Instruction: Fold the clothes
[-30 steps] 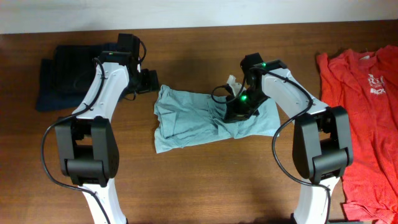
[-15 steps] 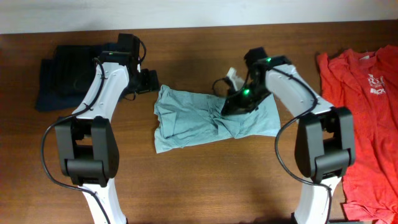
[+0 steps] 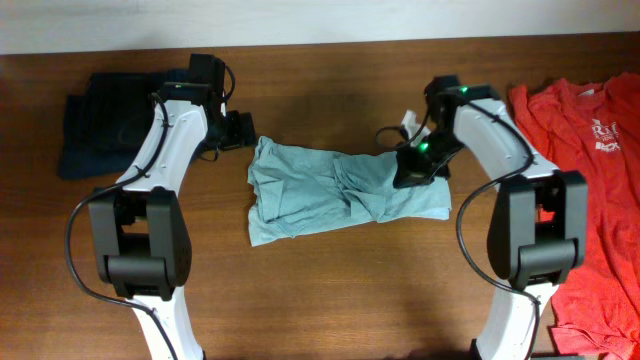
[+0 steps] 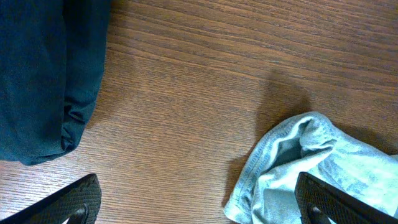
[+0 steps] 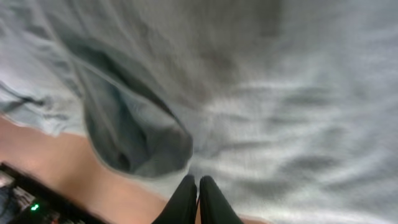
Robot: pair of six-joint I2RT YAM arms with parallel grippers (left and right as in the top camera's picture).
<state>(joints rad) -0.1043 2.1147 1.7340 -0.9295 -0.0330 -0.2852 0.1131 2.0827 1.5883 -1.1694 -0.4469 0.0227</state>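
— Where's the pale grey-blue T-shirt (image 3: 340,195)?
— Crumpled in the middle of the bench (image 3: 330,300), between my two arms. My right gripper (image 5: 198,186) is moving just above the shirt's right part, fingers pressed together. That wrist view is blurred, so I can't tell whether a fold is pinched.
— And your left gripper (image 3: 238,131)?
— Spread wide and empty, just off the shirt's upper-left corner. Far to the shirt's left lie the dark navy pieces (image 3: 100,125), their folds hard to read. Far to its right is the red-orange T-shirt (image 3: 585,170), cut off by the frame edge.
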